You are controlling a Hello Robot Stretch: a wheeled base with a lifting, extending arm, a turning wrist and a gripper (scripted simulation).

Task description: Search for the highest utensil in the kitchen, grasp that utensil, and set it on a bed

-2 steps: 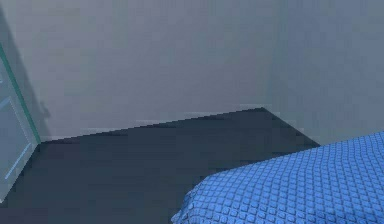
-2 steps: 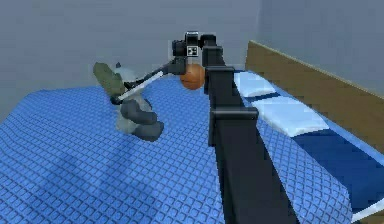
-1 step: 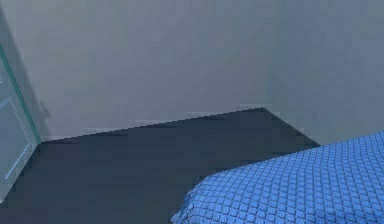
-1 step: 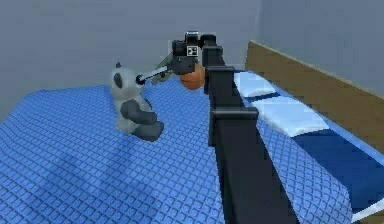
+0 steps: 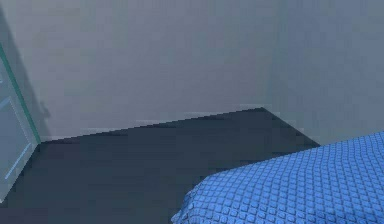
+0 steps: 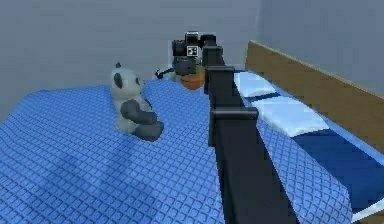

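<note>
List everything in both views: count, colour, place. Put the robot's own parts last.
bed: one, blue patterned cover, across the arm side view; its corner is at the forward view's lower right
panda toy: one, black and white, sitting on the bed
pillows: two, pale blue and white, along the headboard
headboard: one, brown wood, arm side view's right
small orange thing: one, at the gripper, too small to name
door: one, white with a teal frame, forward view's left edge
floor: dark, bare
arm: one, dark bar, over the bed
gripper: one, dark, beside the panda toy; cannot tell whether it holds anything
</note>
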